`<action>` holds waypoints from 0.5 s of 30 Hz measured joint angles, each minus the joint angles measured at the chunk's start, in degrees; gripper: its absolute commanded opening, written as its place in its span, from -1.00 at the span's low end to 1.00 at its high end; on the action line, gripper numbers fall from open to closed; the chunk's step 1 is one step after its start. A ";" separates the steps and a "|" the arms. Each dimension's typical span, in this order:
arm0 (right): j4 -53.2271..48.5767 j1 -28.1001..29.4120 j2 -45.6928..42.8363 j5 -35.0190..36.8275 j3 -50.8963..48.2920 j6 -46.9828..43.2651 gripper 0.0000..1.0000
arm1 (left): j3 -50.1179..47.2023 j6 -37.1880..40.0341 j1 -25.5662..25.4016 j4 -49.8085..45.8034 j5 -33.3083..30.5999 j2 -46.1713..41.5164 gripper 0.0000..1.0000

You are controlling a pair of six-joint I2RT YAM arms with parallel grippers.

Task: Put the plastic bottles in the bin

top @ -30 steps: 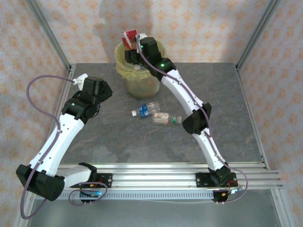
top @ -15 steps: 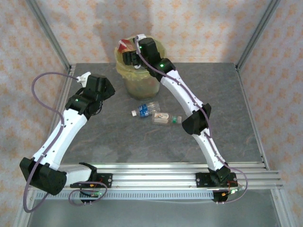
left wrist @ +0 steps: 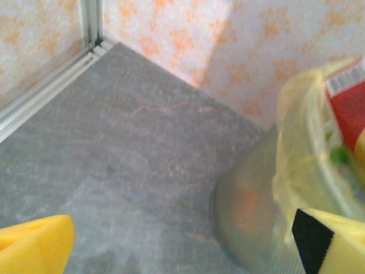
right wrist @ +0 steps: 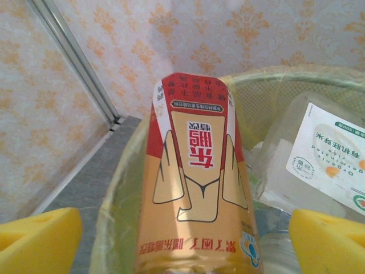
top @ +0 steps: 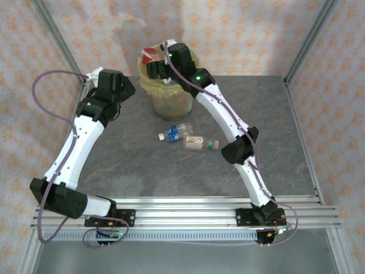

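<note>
1. Right jaws: they stand wide above the bin [top: 166, 104]. The wrist view shows the yellow pads [right wrist: 40, 240] well apart, with a red-and-orange labelled bottle [right wrist: 194, 171] between them and a clear gap on each side. The bottle's base is cut off by the frame edge, so contact lower down cannot be told.
2. Location of that bottle: over the bin's mouth, inside the lined rim [right wrist: 296, 74]. Other clear bottles lie in the bin, including a white-labelled one [right wrist: 336, 160].
3. Left jaws: wide, nothing between them, beside the bin wall [left wrist: 251, 222] near the far left corner of the surface [top: 114, 160].
4. Outstanding items: a white-capped bottle [top: 173, 133] and a green-capped bottle [top: 199, 142] lie on their sides, close together, in front of the bin.
5. Handling assessment:
   - Both appear light, thin-walled and smooth.
   - They are likely to roll if nudged and to dent under a hard squeeze.
   - The soundest hold is judged to be across the body at mid-label, with the jaws crosswise to the long axis, not at the cap.
6. Risk: the two lie so close that closing on one may push the other away.
</note>
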 measured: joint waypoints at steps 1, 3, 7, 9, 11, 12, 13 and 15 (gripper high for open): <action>-0.11 0.00 -0.57 -0.26 0.00 0.31 0.89 | 1.99 0.09 0.55 0.37 0.13 1.60 1.00; -0.37 0.00 -1.70 -0.39 0.00 1.03 0.77 | 6.19 0.46 1.22 0.79 0.44 4.96 1.00; -1.38 0.11 -4.15 2.27 0.00 3.04 0.33 | 14.84 0.83 1.53 1.64 1.62 12.57 1.00; -2.38 0.11 -5.16 4.92 0.00 3.82 0.21 | 18.67 1.07 1.53 1.84 2.01 16.22 1.00; -3.89 0.11 -5.95 7.67 0.09 4.37 0.12 | 22.80 1.66 1.53 1.77 2.67 20.37 1.00; -4.63 0.09 -6.16 8.70 0.11 4.68 0.08 | 24.52 1.97 1.53 1.66 2.80 22.12 1.00; -5.44 0.09 -6.34 9.94 0.11 4.98 0.03 | 26.49 2.19 1.53 1.40 2.84 24.09 1.00; -7.26 0.09 -6.38 11.82 0.11 5.40 -0.02 | 30.16 2.43 1.53 0.35 2.95 27.69 1.00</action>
